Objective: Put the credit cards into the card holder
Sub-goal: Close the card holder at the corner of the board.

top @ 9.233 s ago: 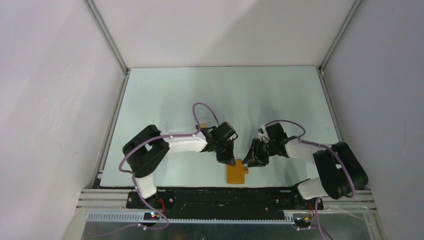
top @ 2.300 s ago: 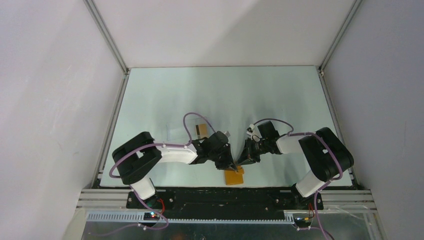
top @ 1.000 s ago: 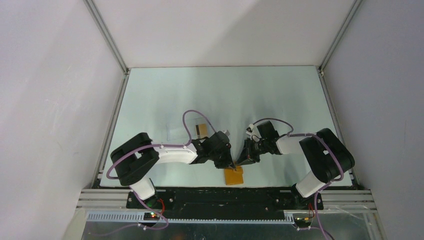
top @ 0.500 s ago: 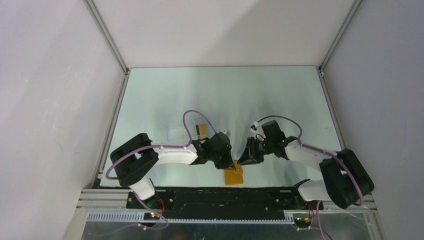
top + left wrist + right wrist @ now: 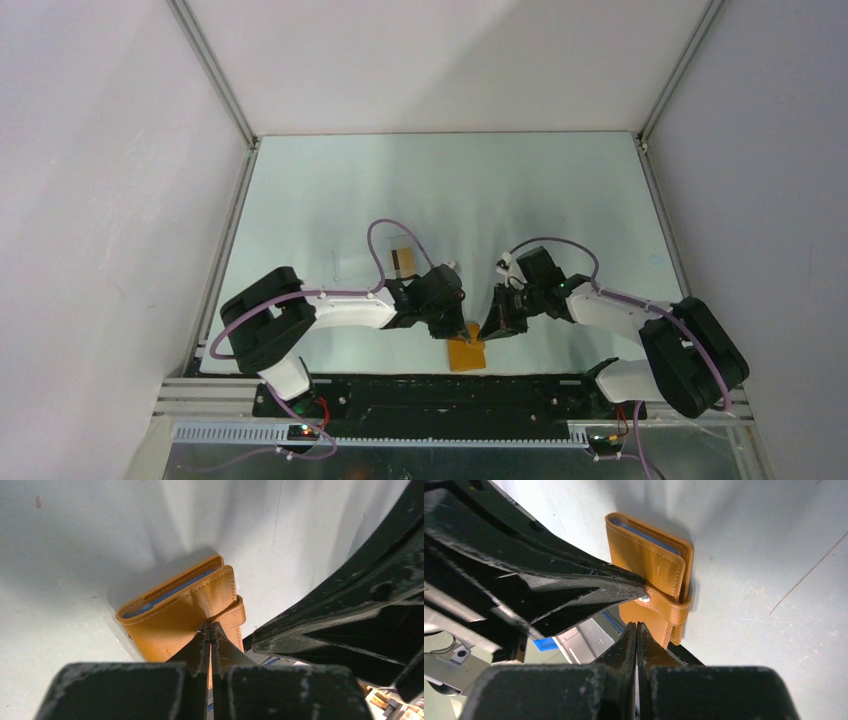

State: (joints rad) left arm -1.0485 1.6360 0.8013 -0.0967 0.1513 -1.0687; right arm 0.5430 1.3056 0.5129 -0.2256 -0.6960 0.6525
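Your left tool (image 5: 210, 626) and right tool (image 5: 636, 624) sit pinched closed, holding nothing, by the folded mustard leather card holder (image 5: 165, 630), one thin tan card (image 5: 403, 260) not in yet.

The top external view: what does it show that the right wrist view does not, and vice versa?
Only top external: one credit card on the table behind the left arm. Only right wrist: the tab clasp wrapped around the card holder. Both: the card holder, with the left gripper and right gripper, both shut, at it.
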